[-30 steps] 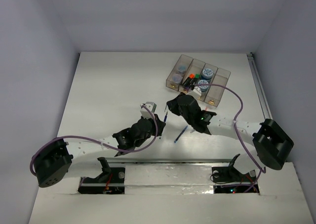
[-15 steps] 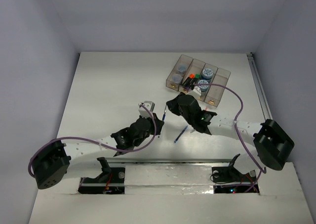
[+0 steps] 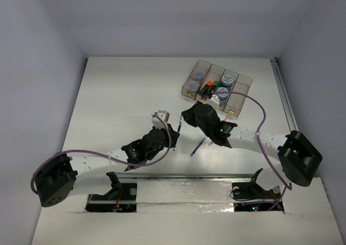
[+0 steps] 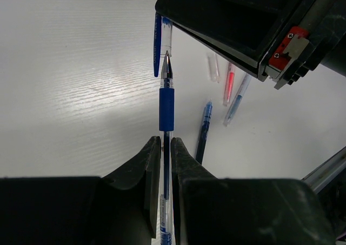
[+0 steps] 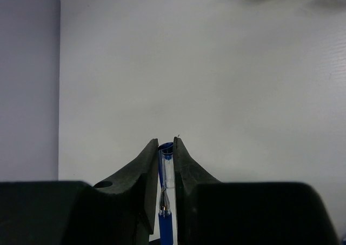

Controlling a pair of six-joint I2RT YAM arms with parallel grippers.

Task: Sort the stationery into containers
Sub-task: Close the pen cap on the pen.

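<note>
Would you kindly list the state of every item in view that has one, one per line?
left gripper: shut on the blue pen
blue pen: uncapped, tip at the cap's mouth
right gripper: shut on the pen cap
pen cap: off the pen, held
containers: open-topped, partly filled
loose pens: lying flat on the table, outside the containers

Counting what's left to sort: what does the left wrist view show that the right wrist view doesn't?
Only left wrist: a red pen, a dark blue pen and a paler blue pen loose on the table, plus the left gripper shut on a blue-grip pen. Both: the right gripper pinching the clear cap, and that pen's tip meeting the cap.
</note>
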